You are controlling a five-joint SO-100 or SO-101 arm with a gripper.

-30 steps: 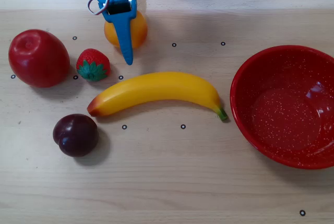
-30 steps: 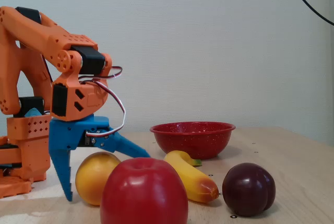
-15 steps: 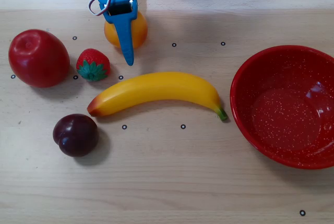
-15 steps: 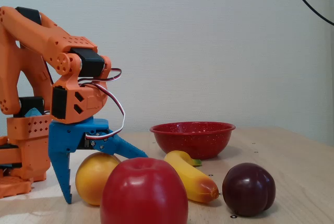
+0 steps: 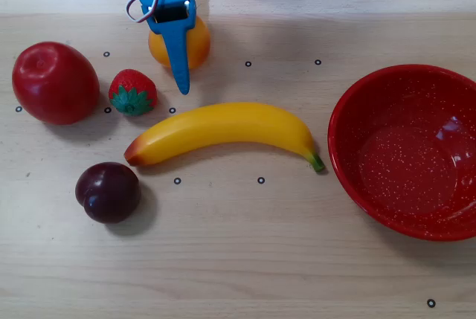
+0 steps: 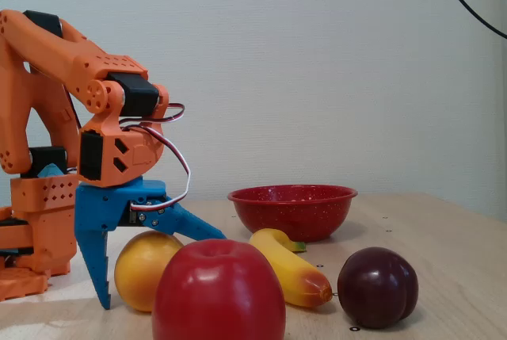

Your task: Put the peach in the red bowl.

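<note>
Overhead view is showing the jaws spread wide, straddling the peach (image 5: 195, 42) at twelve o'clock on the bench, ungrasped, with lifting and carrying to the red bowl (image 5: 349, 118) at three o'clock remaining.

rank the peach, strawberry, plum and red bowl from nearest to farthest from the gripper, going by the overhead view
Measured from the gripper in the overhead view:
1. Peach: directly under the blue fingers, at the top of the view.
2. Strawberry: just to the left, slightly lower.
3. Plum: lower left, past the banana's tip.
4. Red bowl: far right edge.
</note>
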